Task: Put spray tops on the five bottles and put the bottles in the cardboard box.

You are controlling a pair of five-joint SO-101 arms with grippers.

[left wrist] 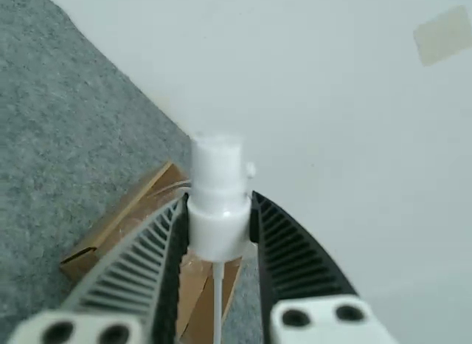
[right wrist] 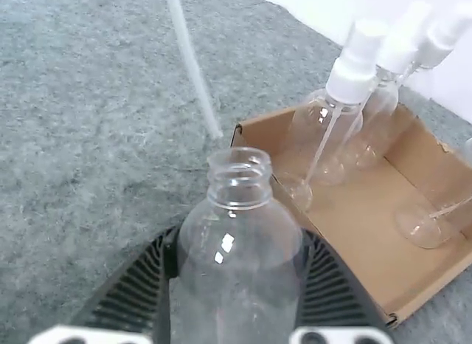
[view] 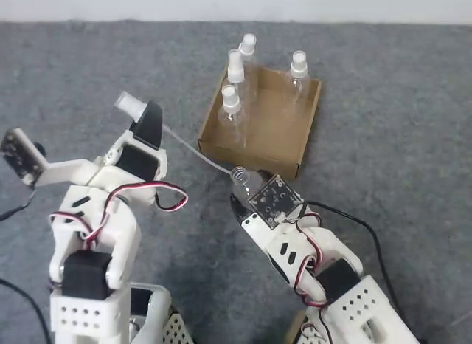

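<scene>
My left gripper (left wrist: 218, 233) is shut on a white spray top (left wrist: 217, 196), seen at the left in the high view (view: 131, 105). Its thin dip tube (view: 193, 150) slants down toward the open mouth of a clear bottle (view: 245, 180). That uncapped bottle (right wrist: 240, 248) is held upright by my right gripper (right wrist: 237, 285), just in front of the cardboard box (view: 254, 153). Several capped bottles stand inside the box, such as one at the near left (view: 231, 111) and one at the far right (view: 298, 72).
Grey carpet (view: 383, 137) covers the whole work surface. A white wall runs along the far edge. Cables trail from the right arm's base (view: 365, 229).
</scene>
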